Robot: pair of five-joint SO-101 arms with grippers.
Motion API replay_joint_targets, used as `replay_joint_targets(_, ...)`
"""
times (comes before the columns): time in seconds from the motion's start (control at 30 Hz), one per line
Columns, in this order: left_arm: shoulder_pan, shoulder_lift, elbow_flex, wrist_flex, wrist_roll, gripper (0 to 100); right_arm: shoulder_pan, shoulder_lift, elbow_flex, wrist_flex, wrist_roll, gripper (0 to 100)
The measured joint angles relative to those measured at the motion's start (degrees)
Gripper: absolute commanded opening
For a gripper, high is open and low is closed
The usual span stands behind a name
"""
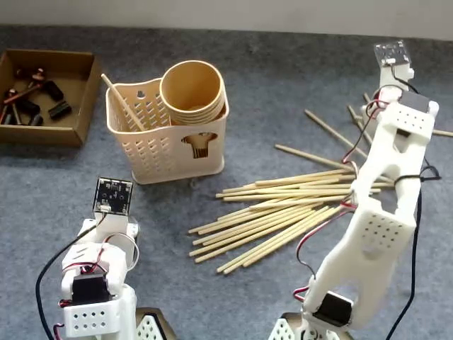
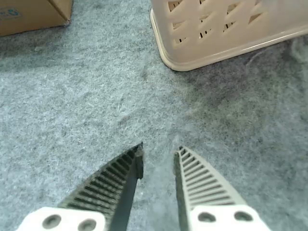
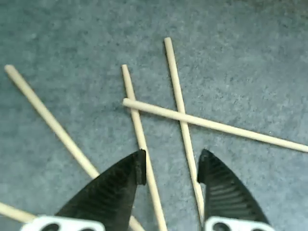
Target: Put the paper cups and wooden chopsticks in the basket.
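The right gripper (image 3: 172,163) is hanging open just above the grey felt tabletop (image 3: 250,43), its dark jaws spread wide and holding nothing. Two loose chopsticks (image 3: 139,127) are lying directly beneath it, running lengthwise out from between the jaws, nearly parallel. A third chopstick (image 3: 216,124) is resting across both of them. That crossing looks like the catch: closing on one stick may drag its neighbours along.

The right arm (image 1: 379,212) is stretching over the far right of the tabletop. It is plainly the nearer arm to the main heap of chopsticks (image 1: 276,216), which is fanning out between it and the basket (image 1: 166,159). The basket is standing well off to that arm's left, already holding a stack of paper cups (image 1: 192,88) and a single chopstick (image 1: 117,95) leaning in one corner.

The left gripper (image 2: 160,156) is also open and empty, hovering over bare felt near the basket's base. A cardboard box (image 1: 53,134) of small dark parts is sitting at the far left edge.
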Motion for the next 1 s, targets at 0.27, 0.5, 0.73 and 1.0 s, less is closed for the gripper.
replay_joint_targets(0.27, 0.0, 0.0, 0.0, 0.0, 0.0, 11, 0.6, 14.9, -16.2, 0.0, 0.4, 24.3)
replay_joint_targets(0.5, 0.0, 0.0, 0.2, 0.0, 0.0, 11, 0.6, 23.1, -22.0, -0.1, 4.5, 24.3)
replay_joint_targets(0.73, 0.0, 0.0, 0.2, 0.0, 0.0, 11, 0.8, 29.0, -29.2, -0.1, 5.5, 24.2)
replay_joint_targets(1.0, 0.0, 0.0, 0.2, 0.0, 0.0, 11, 0.8, 33.3, -38.9, 0.0, 5.6, 24.2)
